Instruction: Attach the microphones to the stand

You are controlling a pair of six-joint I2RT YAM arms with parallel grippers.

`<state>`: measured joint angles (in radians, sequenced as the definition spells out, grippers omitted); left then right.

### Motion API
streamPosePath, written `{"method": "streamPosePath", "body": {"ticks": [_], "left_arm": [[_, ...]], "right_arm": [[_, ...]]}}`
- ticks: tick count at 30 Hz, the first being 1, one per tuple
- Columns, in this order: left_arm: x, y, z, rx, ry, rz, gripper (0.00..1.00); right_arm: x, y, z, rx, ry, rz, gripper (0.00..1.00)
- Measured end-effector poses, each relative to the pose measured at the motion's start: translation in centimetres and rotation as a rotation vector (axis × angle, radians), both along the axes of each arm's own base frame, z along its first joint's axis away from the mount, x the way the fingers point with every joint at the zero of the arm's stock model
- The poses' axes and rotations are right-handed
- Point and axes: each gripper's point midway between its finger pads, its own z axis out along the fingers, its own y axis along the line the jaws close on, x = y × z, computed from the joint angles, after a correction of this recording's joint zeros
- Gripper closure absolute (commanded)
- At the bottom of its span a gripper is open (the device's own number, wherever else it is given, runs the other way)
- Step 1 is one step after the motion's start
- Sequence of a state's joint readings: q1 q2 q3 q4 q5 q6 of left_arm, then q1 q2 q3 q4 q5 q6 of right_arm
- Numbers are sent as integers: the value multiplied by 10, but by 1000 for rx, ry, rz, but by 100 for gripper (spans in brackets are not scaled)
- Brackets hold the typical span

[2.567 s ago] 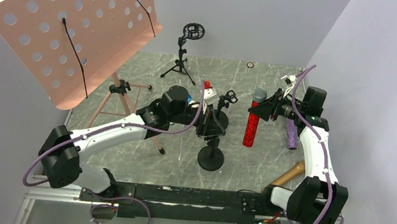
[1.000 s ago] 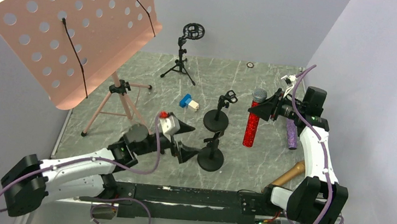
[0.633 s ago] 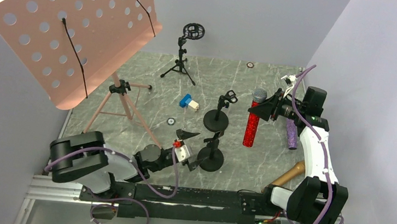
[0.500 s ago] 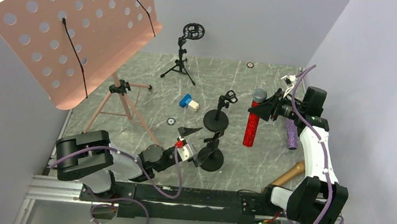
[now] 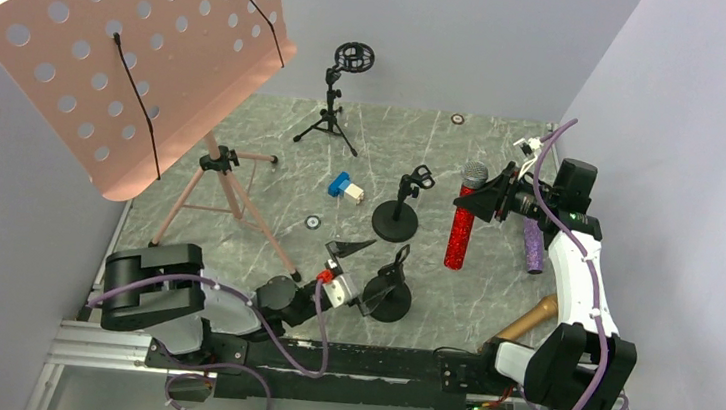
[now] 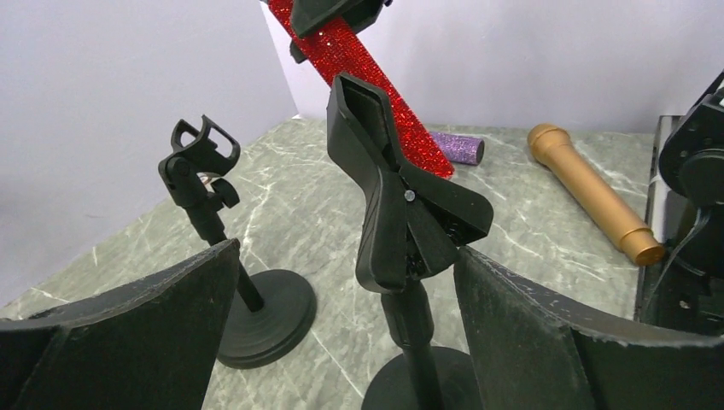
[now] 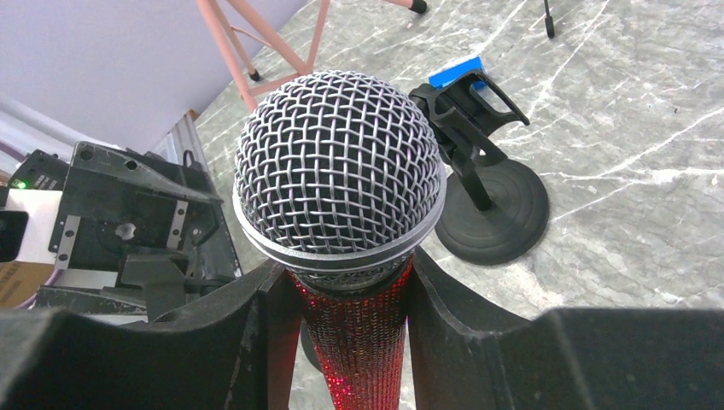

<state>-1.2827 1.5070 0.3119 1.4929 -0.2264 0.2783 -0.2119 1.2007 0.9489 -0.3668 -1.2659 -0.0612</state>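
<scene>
Gripping red microphone upright for clipping: right end effector. Left end effector: spread around stand, likely steadying.

Three mics, a red mic, purple mic and gold mic; two disc stands, far stand and near stand; one tripod stand; one music stand; one blue block.

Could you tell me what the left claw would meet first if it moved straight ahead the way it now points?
Most likely the near stand's clip, which stands just ahead between the fingers of the open left claw. The red microphone is farther back, though depth is hard to judge.
</scene>
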Motion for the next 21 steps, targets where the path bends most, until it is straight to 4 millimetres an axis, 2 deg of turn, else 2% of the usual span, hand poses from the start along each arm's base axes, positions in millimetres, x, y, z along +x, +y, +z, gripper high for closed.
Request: {"method": "streamPosePath", "body": {"ticks": [6,12,17,21], "left_arm": [[-2,10,-9,-18,69,38,1],[-4,17,-2,-73,129,83,1],[-21,9,4,-95,146,76,1],[-22,8,-1,-97,177,105,2]], "right_arm": [[0,0,0,0,0,0,90],[0,0,0,0,0,0,90],[0,0,0,0,0,0,90],[0,0,0,0,0,0,90]]}}
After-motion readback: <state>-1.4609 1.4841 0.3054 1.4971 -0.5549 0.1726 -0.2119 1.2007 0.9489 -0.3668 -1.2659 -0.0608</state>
